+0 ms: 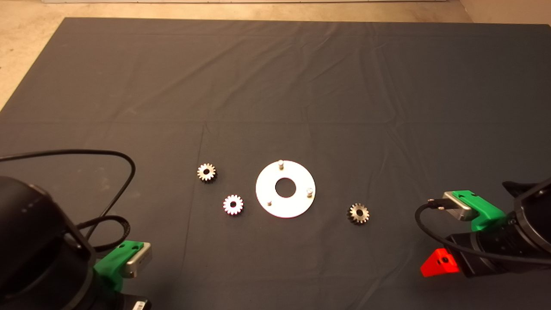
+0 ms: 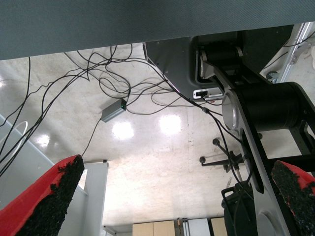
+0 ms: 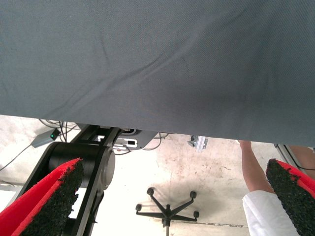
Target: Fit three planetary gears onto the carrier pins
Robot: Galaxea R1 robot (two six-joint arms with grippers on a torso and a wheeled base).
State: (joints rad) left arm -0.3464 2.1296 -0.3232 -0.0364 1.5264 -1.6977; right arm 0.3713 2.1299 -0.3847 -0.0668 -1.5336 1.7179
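Observation:
Three planetary gears lie flat on the dark mat: one left of the disc, one nearer and just left of it, and one to its right. The pale disc has a large centre hole and three bare carrier pins standing upright. At the lower left edge my left gripper is parked; the left wrist view shows it open and empty. My right gripper waits at the lower right, also open and holding nothing.
The mat is creased and stretches far behind the disc. A black cable loops over the mat near the left arm. Beyond the mat edge, the wrist views show floor, cables, a chair base and a person's limb.

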